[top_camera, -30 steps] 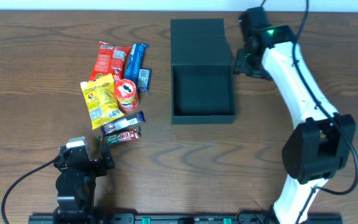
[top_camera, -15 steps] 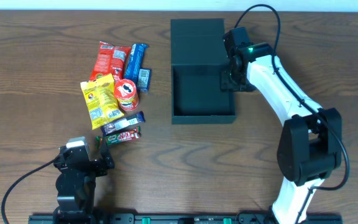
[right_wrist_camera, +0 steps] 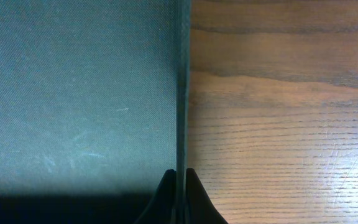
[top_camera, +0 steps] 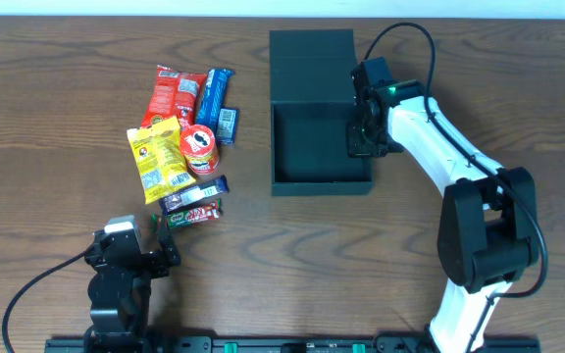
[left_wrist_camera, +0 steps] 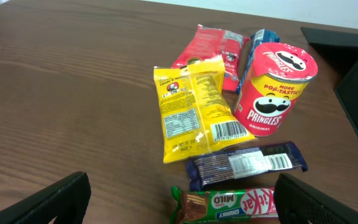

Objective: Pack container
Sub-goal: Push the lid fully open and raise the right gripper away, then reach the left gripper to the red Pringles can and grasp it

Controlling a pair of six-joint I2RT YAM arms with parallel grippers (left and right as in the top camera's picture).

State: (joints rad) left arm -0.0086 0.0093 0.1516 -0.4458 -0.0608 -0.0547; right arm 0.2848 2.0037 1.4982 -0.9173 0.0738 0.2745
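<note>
Right gripper (right_wrist_camera: 178, 186) fingers pinched narrow on the black container (right_wrist_camera: 73, 93) side wall between them, left gripper (left_wrist_camera: 182, 198) fingers wide, KitKat bar (left_wrist_camera: 229, 204) just ahead

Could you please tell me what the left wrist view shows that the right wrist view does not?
Only the left wrist view shows the snacks: Pringles can, yellow packet, KitKat bar, dark blue bar, red packet. Only the right wrist view shows the right gripper pinching a wall of the container. Both show the container and the wooden table.
</note>
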